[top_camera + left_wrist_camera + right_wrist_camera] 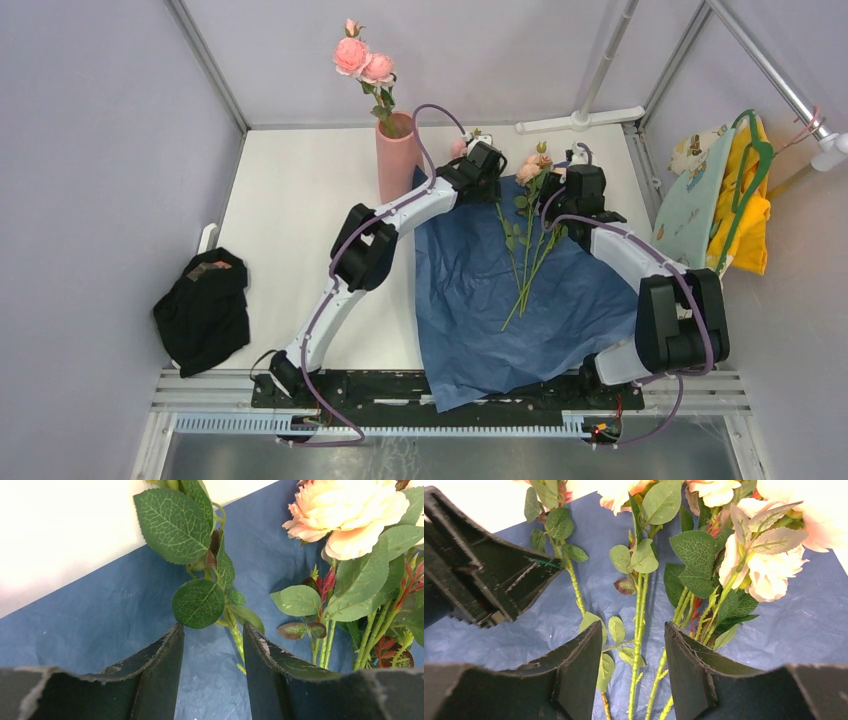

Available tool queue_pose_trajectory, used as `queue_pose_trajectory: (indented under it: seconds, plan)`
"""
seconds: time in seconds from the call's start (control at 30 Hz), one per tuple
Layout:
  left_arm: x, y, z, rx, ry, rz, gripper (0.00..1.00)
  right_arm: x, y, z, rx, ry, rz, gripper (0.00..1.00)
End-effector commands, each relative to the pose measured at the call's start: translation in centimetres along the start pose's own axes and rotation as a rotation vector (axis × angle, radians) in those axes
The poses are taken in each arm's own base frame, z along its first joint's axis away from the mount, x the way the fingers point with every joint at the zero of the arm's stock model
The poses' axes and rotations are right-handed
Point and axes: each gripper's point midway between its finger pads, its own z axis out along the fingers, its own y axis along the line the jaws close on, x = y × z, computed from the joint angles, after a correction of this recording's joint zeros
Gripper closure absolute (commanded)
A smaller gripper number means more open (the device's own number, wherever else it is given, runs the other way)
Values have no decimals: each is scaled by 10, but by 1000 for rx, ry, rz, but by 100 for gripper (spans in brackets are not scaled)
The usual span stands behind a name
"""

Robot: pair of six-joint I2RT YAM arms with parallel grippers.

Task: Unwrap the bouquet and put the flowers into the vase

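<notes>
The unwrapping looks done. The blue paper sheet (500,320) lies spread flat across the lower centre of the overhead view. The salmon-pink vase (397,160) stands upright just off the sheet's upper left corner and holds a few pink roses (360,57).

The rest of the flowers (528,235) lie loose on the sheet, heads toward the top of the frame and stems fanned toward the bottom. So the step in hand seems to be fetching the next stem.

The left gripper (212,632) hangs low over the sheet with its jaws apart. A thin leafy stem (234,627) runs through the gap nearer the right jaw, unclamped. The right gripper (633,632) is likewise spread, straddling several green stems (639,610) without pinching any.

The next move probably calls for closing on one stem only and lifting it free of its neighbours' leaves. It must then be tipped upright to thread the vase's narrow mouth beside the roses.
</notes>
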Motion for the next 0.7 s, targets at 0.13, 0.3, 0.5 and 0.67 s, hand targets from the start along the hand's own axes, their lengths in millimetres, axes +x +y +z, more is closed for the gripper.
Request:
queue_pose_trajectory:
  seconds: [0.13,0.3,0.5,0.67]
  plan:
    - [-14,-27,20,124,-70,-39,45,-31,18,-20,-90,-133,28,46]
    - [-11,-27,28,134,-78,-41,43,-31,22,-24,-122,-147,34,46]
    - [-5,-26,35,142,-84,-61,43,-31,31,-28,-175,-156,46,47]
    - [-4,-32,36,164,-78,-70,58,-30,32,-30,-183,-161,46,48]
